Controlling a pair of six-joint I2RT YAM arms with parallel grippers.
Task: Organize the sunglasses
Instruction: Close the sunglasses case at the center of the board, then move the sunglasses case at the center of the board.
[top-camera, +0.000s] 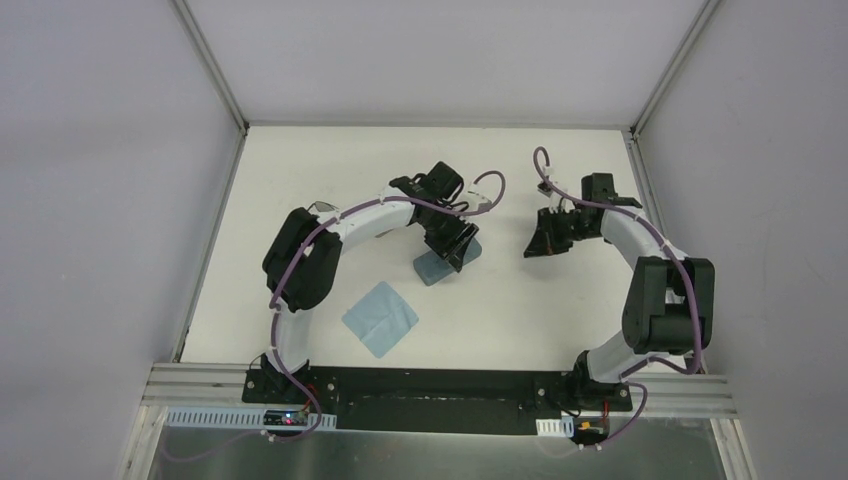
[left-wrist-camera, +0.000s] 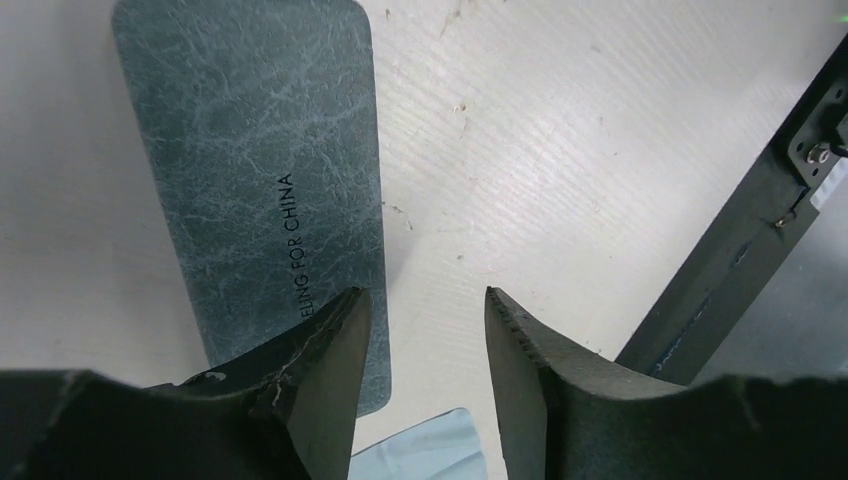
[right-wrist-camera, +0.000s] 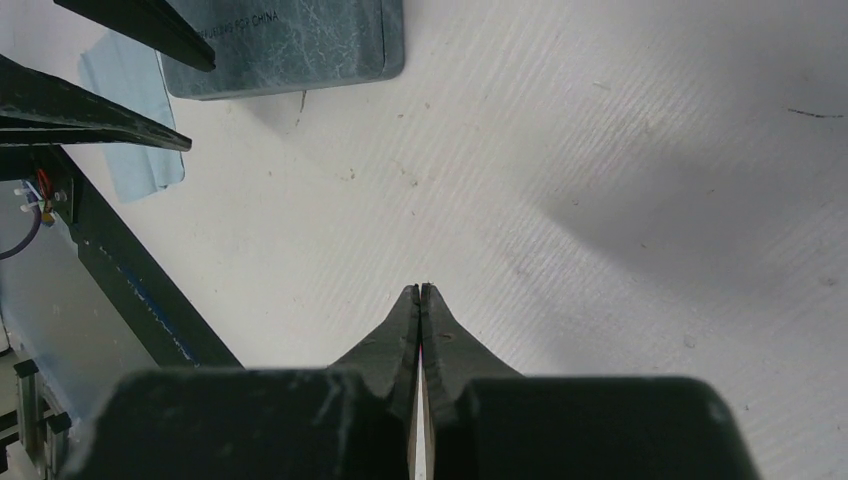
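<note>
I can make out the sunglasses only in the top view, partly hidden by my left arm. A closed blue case (top-camera: 438, 266) lies mid-table, and my left gripper (top-camera: 455, 245) hovers just over it. In the left wrist view the case (left-wrist-camera: 250, 180) has printed lettering. There the left gripper (left-wrist-camera: 425, 295) is open with nothing between its fingers, above bare table at the case's right edge. My right gripper (top-camera: 545, 240) hangs to the right of the case. In its own view the right gripper (right-wrist-camera: 421, 288) is shut on nothing above bare table, with the case (right-wrist-camera: 290, 40) at the top left.
A light blue cloth (top-camera: 380, 318) lies flat in front of the case; its corner (left-wrist-camera: 430, 450) shows between the left fingers. The black base rail (left-wrist-camera: 720, 270) runs along the near table edge. White walls enclose the table on three sides.
</note>
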